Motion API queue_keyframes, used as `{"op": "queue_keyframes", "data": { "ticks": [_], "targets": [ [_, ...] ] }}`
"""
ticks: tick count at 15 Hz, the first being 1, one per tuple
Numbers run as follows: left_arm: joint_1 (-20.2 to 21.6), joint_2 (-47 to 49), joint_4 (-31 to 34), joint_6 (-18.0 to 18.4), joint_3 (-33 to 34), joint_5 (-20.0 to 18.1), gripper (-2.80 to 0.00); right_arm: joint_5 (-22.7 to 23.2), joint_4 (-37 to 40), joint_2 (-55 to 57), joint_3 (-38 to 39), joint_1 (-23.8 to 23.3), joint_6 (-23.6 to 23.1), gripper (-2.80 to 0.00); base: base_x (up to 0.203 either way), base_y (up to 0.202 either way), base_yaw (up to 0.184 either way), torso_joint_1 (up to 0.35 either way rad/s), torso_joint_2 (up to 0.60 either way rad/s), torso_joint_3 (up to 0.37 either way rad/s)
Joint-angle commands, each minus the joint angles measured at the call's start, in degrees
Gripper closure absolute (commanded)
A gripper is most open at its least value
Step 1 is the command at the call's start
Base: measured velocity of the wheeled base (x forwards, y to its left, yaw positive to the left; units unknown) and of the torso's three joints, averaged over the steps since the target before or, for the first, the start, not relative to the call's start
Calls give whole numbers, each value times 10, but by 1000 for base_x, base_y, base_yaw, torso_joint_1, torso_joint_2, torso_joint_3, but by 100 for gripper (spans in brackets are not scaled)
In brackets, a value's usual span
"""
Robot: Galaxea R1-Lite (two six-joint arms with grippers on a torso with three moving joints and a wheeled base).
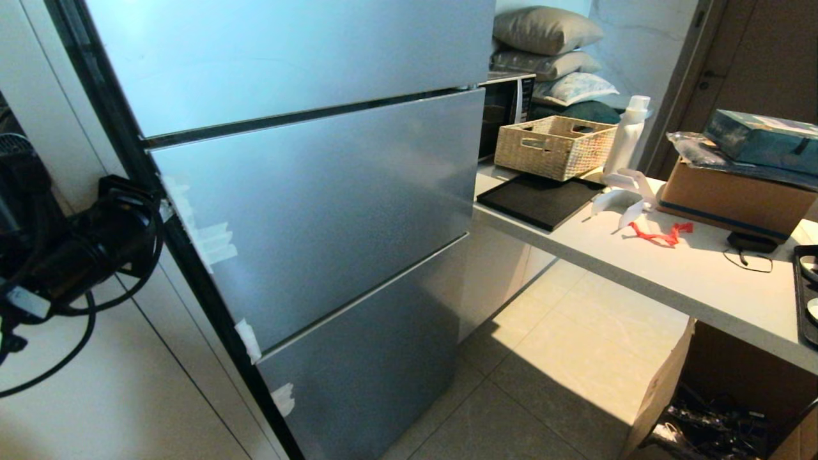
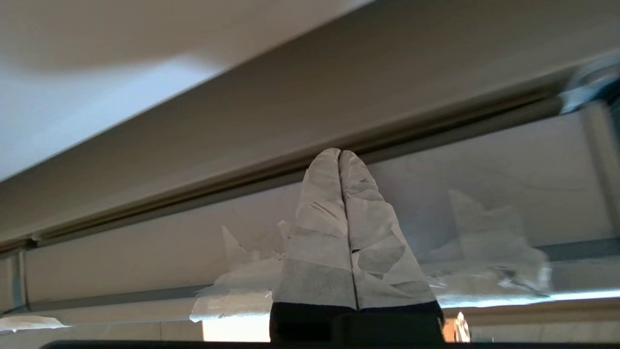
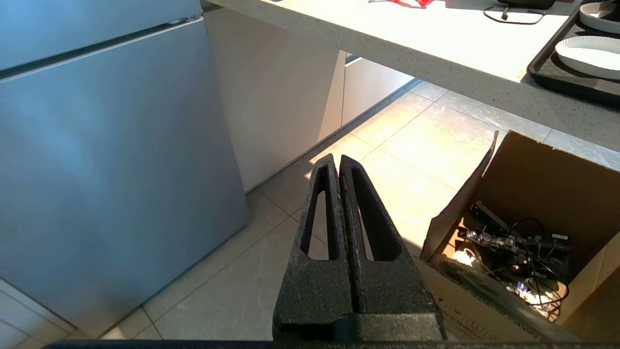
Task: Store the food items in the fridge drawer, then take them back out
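With the tall silver fridge (image 1: 319,211) unopened, the tape-wrapped left gripper (image 2: 340,154), fingers pressed together, seemingly neared its door seam, which needed prying next.

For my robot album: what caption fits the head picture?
Closed silver fridge beside a counter with a wicker basket.

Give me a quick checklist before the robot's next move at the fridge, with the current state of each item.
1. Fridge doors open for access: not ok, all three fronts are closed.
2. Left gripper at the fridge's edge: ok, its tips point at a dark seam there; contact cannot tell.
3. Left gripper empty: ok, shut on nothing.
4. Right gripper out of the way: ok, shut, empty, hanging over the floor.
5. Food items located: cannot tell, none in view.
6. Fridge drawer reachable: cannot tell, hidden.
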Motion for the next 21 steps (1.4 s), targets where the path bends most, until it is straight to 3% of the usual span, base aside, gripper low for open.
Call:
{"op": "queue_keyframes", "data": {
  "ticks": [1,11,21],
  "targets": [
    [-9,5,-2,-5,-2,-2,0,0,0,0,0,0,0,0,0,0,0,0,0,0],
    [-36,-17,-1,-15,35,-46,0,0,0,0,0,0,0,0,0,0,0,0,0,0],
    [-63,-72,-2,-17,81,-58,0,0,0,0,0,0,0,0,0,0,0,0,0,0]
  ]
}}
